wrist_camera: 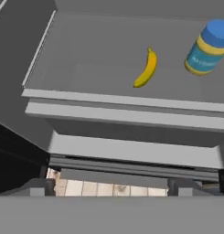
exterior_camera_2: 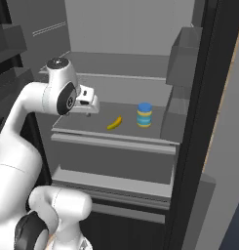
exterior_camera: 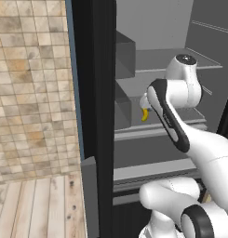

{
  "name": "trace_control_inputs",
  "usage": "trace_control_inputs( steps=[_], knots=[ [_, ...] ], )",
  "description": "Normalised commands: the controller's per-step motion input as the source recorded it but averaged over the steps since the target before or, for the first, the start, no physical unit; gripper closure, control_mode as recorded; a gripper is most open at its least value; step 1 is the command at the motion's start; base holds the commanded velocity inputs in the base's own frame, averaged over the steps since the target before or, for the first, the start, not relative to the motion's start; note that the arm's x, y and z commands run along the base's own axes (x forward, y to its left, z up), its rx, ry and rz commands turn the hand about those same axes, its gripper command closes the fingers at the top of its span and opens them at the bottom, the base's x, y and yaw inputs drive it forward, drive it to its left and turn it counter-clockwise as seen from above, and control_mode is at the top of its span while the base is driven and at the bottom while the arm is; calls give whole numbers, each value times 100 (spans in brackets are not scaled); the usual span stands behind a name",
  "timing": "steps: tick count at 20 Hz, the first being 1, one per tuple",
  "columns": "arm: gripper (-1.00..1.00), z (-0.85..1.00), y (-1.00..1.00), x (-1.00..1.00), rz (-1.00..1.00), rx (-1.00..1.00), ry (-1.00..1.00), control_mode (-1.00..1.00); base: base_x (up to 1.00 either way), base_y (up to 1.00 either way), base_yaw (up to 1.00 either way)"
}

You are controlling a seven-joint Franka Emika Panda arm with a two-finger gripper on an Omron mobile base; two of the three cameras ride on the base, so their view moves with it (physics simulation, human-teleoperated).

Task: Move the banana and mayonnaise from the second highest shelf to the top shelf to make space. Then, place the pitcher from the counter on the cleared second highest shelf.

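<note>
Two things sit on the second highest shelf [exterior_camera_2: 111, 138]: the banana [exterior_camera_2: 114, 123] near the middle and the mayonnaise [exterior_camera_2: 144, 114] just beside it, toward the right edge. The hand [exterior_camera_2: 89, 105] hangs wide and empty over the shelf's left part (nothing touched). Likely risks, I judge: jaws sliding off the low curved banana, or the arm nudging the jar or the top shelf [exterior_camera_2: 116, 73] above.
</note>
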Motion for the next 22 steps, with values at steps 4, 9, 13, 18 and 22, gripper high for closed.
trace_control_inputs(
  steps=[4, 9, 13, 18, 22],
  knots=[
    [-100, -29, -26, -15, -6, 0, -25, -100, 0, 0, 0],
    [-100, -2, -42, -12, -14, 0, -3, -100, 0, 0, 0],
    [-100, -9, -50, 2, -19, 0, -5, -100, 0, 0, 0],
    [-100, -1, -52, 12, -17, 0, -1, -100, 0, 0, 0],
    [-100, 0, -63, 16, -9, 0, 0, -100, 0, 0, 0]
  ],
)
